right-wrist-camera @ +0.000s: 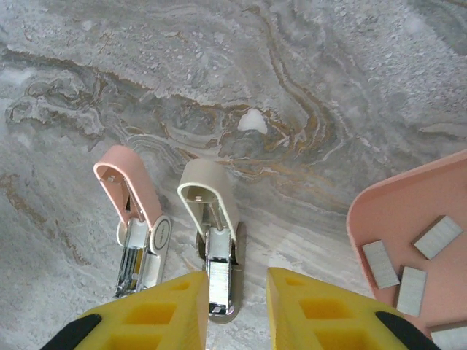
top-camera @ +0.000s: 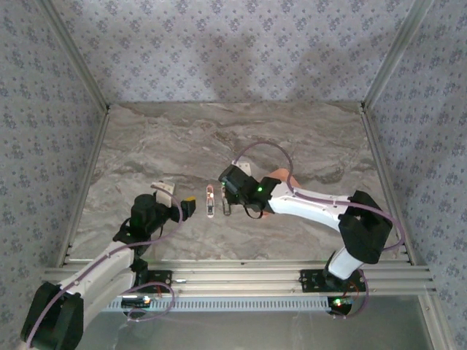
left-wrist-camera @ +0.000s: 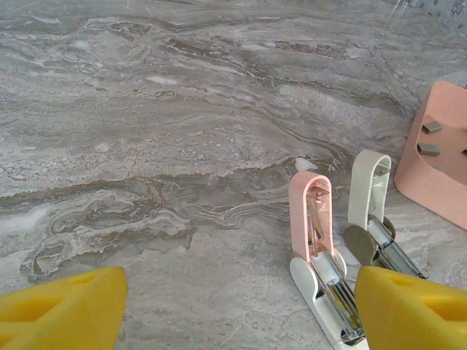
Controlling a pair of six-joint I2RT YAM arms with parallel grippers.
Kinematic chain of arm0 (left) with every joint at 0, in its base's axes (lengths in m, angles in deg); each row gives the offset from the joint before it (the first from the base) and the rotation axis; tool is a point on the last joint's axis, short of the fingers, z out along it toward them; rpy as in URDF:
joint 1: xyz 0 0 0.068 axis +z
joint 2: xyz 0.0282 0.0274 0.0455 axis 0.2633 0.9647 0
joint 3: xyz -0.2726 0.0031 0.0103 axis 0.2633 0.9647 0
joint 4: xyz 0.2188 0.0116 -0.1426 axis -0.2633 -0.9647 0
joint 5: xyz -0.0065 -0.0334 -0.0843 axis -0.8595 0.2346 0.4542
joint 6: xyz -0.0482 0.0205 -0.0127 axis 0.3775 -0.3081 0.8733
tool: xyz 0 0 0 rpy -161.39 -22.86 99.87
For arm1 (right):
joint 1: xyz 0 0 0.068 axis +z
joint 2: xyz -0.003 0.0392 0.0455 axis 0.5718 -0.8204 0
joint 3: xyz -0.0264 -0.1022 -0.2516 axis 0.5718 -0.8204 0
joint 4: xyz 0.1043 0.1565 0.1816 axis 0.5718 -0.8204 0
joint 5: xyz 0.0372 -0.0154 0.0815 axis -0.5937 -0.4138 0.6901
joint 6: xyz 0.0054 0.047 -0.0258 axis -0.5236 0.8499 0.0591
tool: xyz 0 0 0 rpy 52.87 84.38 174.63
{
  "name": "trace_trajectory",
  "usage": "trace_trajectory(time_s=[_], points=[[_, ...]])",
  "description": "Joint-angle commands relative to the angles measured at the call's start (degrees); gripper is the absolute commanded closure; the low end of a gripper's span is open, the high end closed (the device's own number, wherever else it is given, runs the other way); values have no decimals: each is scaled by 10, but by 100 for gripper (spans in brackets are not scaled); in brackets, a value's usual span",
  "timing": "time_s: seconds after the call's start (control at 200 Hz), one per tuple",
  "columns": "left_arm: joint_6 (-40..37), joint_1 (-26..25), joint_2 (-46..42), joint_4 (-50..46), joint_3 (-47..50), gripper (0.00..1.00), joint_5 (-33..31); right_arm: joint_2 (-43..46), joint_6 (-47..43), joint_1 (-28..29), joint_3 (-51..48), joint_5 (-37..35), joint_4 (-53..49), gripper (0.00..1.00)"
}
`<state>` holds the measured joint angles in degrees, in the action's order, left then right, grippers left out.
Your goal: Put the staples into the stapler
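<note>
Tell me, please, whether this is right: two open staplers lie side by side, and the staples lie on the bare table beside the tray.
Not quite: the staples lie in the tray, not on the table beside it; the right wrist view shows this. The pink stapler and cream stapler do lie open side by side.

— What lies on your desk [top-camera: 219, 138]?
— Your grey marbled top carries two staplers, both hinged open. The pink stapler [right-wrist-camera: 135, 211] lies just beside the cream stapler [right-wrist-camera: 211, 219], not touching it. To their right sits a salmon-pink tray [right-wrist-camera: 408, 204].
</note>
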<state>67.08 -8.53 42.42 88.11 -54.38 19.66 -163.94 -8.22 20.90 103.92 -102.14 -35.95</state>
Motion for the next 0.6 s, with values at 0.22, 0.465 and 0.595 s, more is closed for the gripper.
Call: trace_trajectory(time_s=[0.22,0.465,0.595], points=[[-9,-2,3,3,0,18,7,35,-26,-49,-10,48,-35,72],[-9,-2,6,2,-1,16,9,34,-41,-111,-10,101,-30,72],[-10,-2,9,7,-1,16,9,32,-51,-148,-8,122,-41,72]])
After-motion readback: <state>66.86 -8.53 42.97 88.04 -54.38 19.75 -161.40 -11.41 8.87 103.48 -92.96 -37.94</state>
